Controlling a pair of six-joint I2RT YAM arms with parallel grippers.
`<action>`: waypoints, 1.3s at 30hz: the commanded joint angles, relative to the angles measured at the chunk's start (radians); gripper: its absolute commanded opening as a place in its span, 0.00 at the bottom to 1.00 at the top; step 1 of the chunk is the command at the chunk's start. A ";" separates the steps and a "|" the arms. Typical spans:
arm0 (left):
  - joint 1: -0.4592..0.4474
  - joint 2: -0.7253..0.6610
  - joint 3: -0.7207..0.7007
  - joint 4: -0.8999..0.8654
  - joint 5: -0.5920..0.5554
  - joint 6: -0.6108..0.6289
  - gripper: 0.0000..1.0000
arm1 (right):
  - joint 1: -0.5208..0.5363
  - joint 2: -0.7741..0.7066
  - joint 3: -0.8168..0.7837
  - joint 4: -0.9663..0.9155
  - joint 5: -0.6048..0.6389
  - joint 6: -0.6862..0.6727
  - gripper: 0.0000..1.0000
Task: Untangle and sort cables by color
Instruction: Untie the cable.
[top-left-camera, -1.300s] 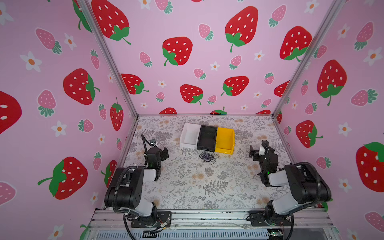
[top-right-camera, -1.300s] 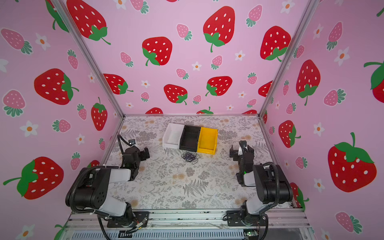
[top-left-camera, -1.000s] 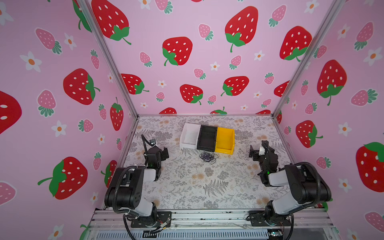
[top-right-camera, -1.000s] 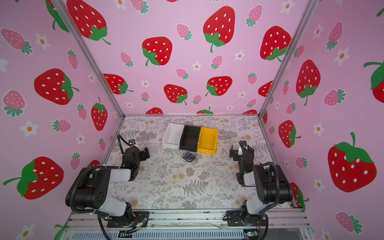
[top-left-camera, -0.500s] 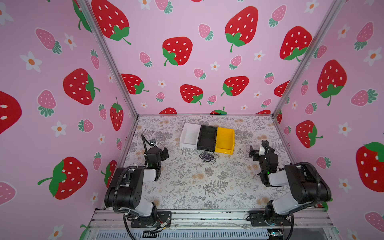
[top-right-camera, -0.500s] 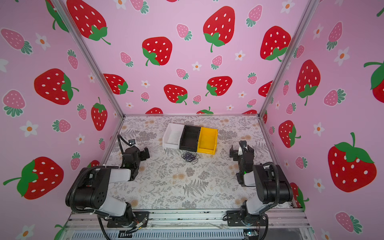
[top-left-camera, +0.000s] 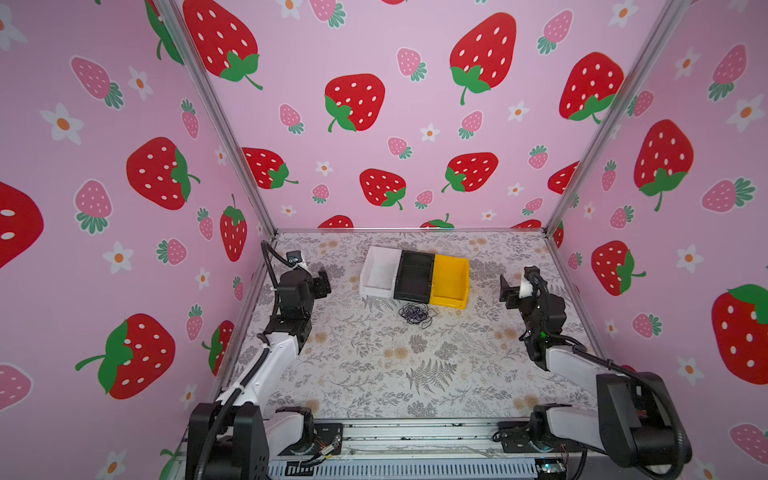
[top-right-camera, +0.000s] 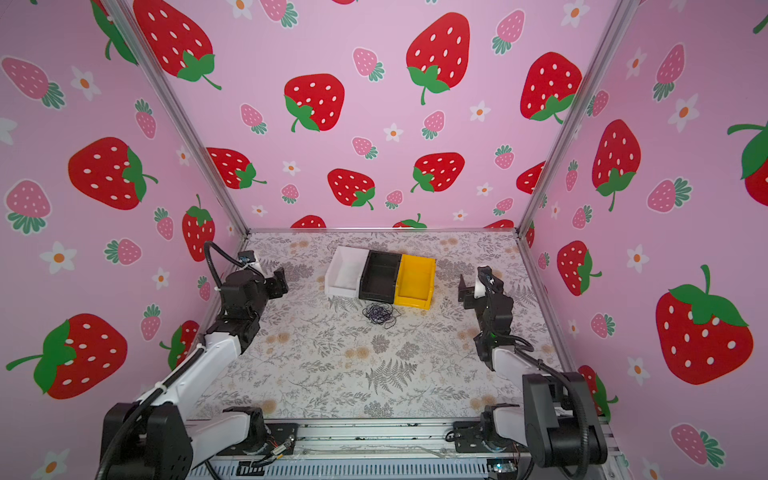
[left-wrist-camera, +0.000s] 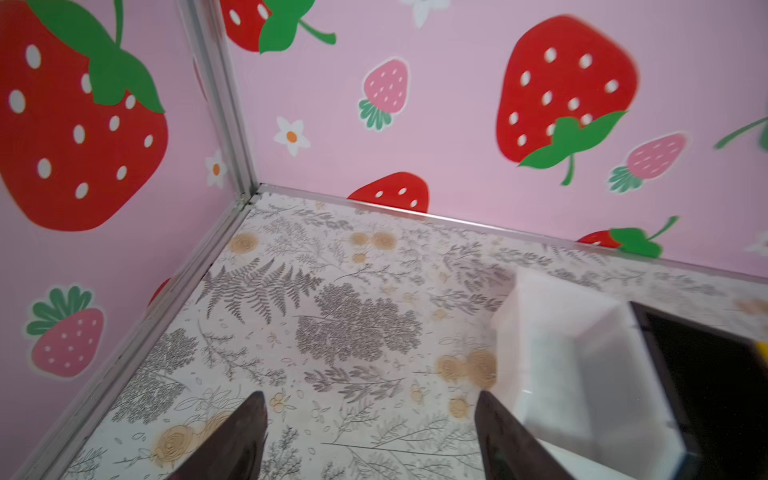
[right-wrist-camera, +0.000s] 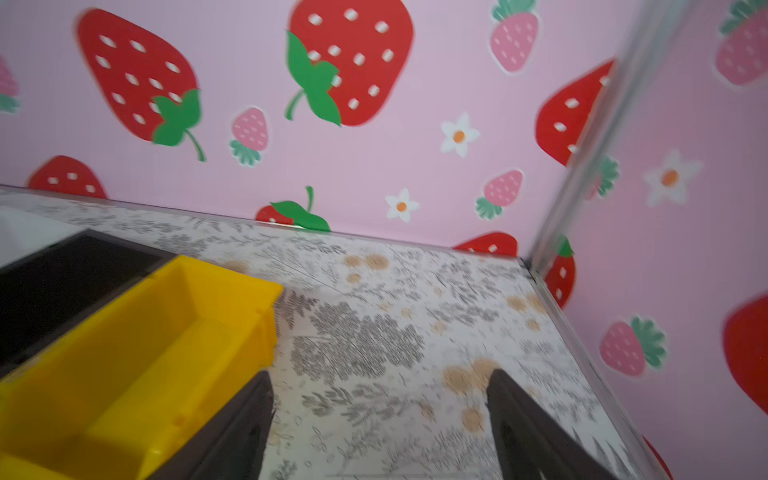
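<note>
Plainly, both my claws hang spread and empty, well apart from the one tangle of cables (top-left-camera: 415, 314) on the floral table (top-left-camera: 374, 374).
Both top views show two claws, three bins and one heap: my left claw (top-left-camera: 322, 284) and right claw (top-left-camera: 508, 291) flank the cables (top-right-camera: 380, 314), a knot of thin black and purple-blue cords too snarled to count. It lies just in front of the black bin (top-left-camera: 413, 297), which stands between the white bin (top-left-camera: 365, 274) and the yellow bin (top-left-camera: 446, 301), all three touching in a row. My left wrist view has the left claw (left-wrist-camera: 370, 399), two fingers apart over bare table, beside the white bin (left-wrist-camera: 582, 332) and black bin (left-wrist-camera: 706, 374). My right wrist view has the right claw (right-wrist-camera: 380, 374), two fingers apart, next to the yellow bin (right-wrist-camera: 124, 374).
</note>
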 joint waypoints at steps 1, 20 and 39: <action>-0.056 -0.049 0.044 -0.287 0.199 -0.082 0.79 | 0.108 -0.019 0.071 -0.319 -0.183 -0.068 0.75; -0.355 0.311 0.276 -0.465 0.514 -0.087 0.78 | 0.342 0.356 0.393 -0.775 -0.369 -0.244 0.52; -0.416 0.314 0.306 -0.488 0.406 0.056 0.78 | 0.352 0.606 0.624 -0.945 -0.431 -0.230 0.36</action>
